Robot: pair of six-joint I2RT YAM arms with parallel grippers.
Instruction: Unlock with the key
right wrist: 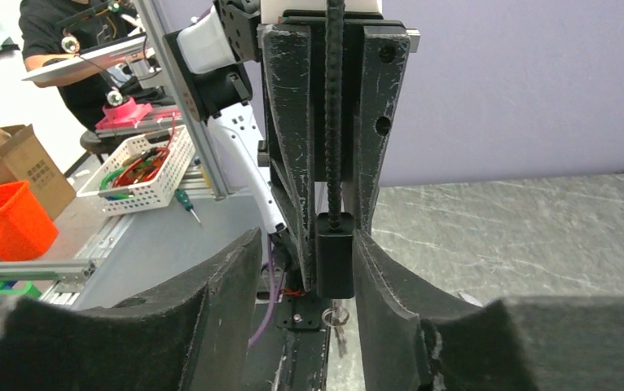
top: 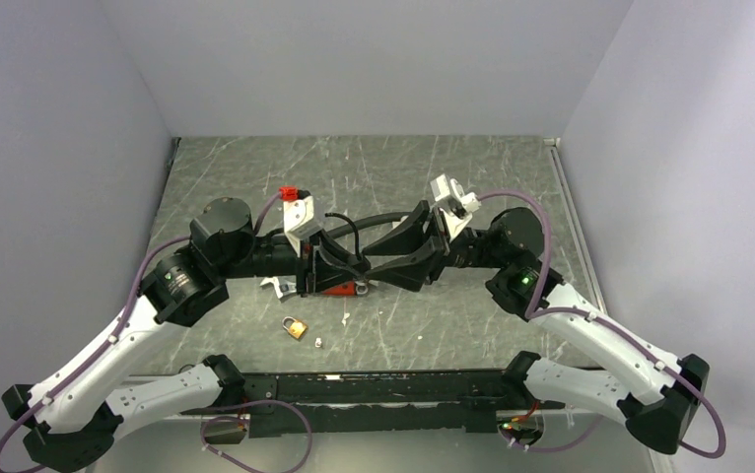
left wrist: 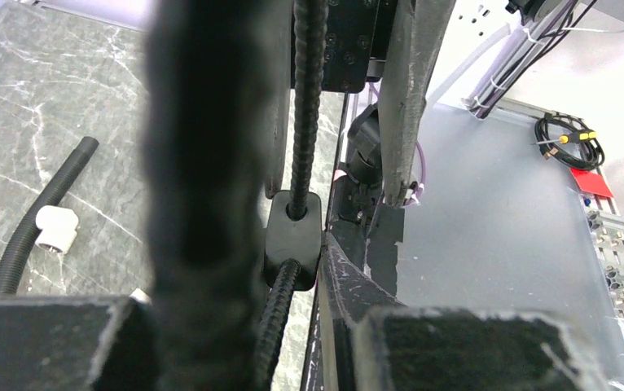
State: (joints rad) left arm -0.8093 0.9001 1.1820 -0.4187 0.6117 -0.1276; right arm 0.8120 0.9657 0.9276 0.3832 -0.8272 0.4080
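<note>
Top external first: where does the key sit?

— Between the grippers, hanging on a ring below the black block. A tiny pale-grey speck lies on the table (top: 318, 342), just right of the brass padlock. A small white scrap (top: 345, 317) lies a little above and to the right of it.

And the pincers?

— The left gripper (top: 334, 266) and right gripper (top: 369, 266) meet higher up, over the red-handled wrench (top: 339, 289), with the key hanging between them. The right one shows two fingers spread in a V. The left one is too tangled in with it to read.

Left wrist?

— No key in it. A black ribbed cord (left wrist: 305, 98) runs down the middle into a black block (left wrist: 292, 236). One near finger touches the block, but the other is hidden behind a blur; the left pincer is nearly closed.

Right wrist?

— A key hangs on a ring below the black block. The right fingers (right wrist: 211, 309) stand apart, with the block in the gap between them.

How will the key handle?

— My guess is light, stiff, thin and slick. Hanging in the air it will be apt to swing or twist. I would pinch the broad head across its flats and leave the blade free for the padlock.
</note>
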